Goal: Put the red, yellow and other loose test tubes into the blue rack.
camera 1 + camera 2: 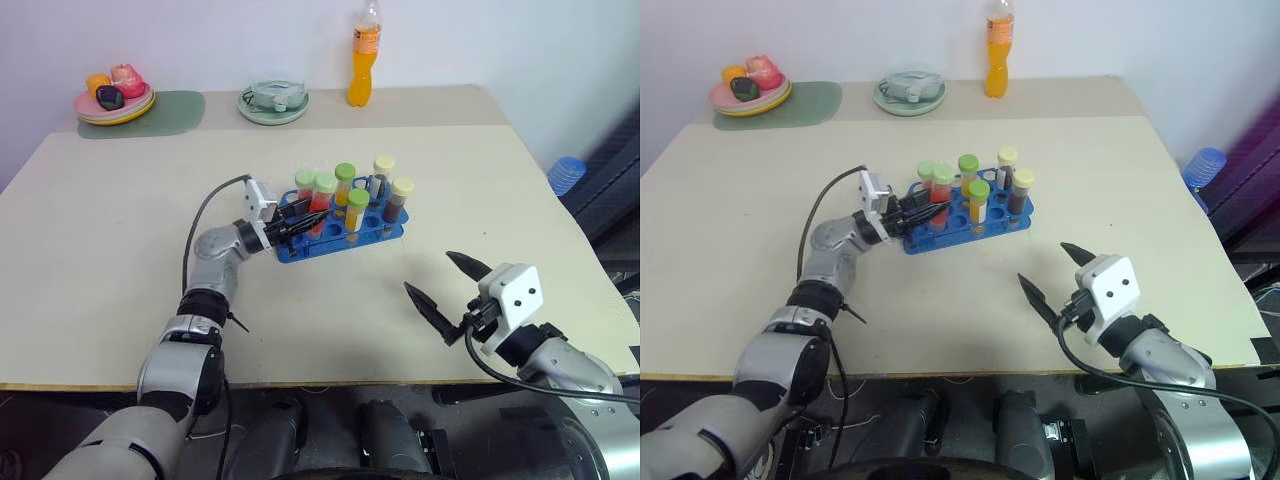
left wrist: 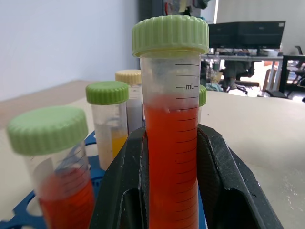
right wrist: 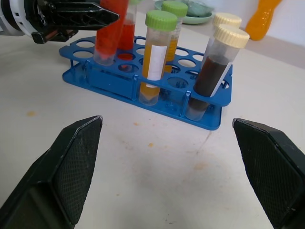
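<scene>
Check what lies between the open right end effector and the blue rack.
Nothing but bare tabletop, lightly stained: in the right wrist view the right end effector faces the blue rack across an empty stretch; the left eye view agrees.

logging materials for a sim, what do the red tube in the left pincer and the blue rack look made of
Red tube: looks like clear, slightly cloudy plastic; printed graduation lines and an mL mark show on the wall, under a ribbed matte green cap, likely plastic too.
Blue rack: seems moulded hard plastic, uniform bright blue with a mild sheen and thin walls round its holes.
</scene>
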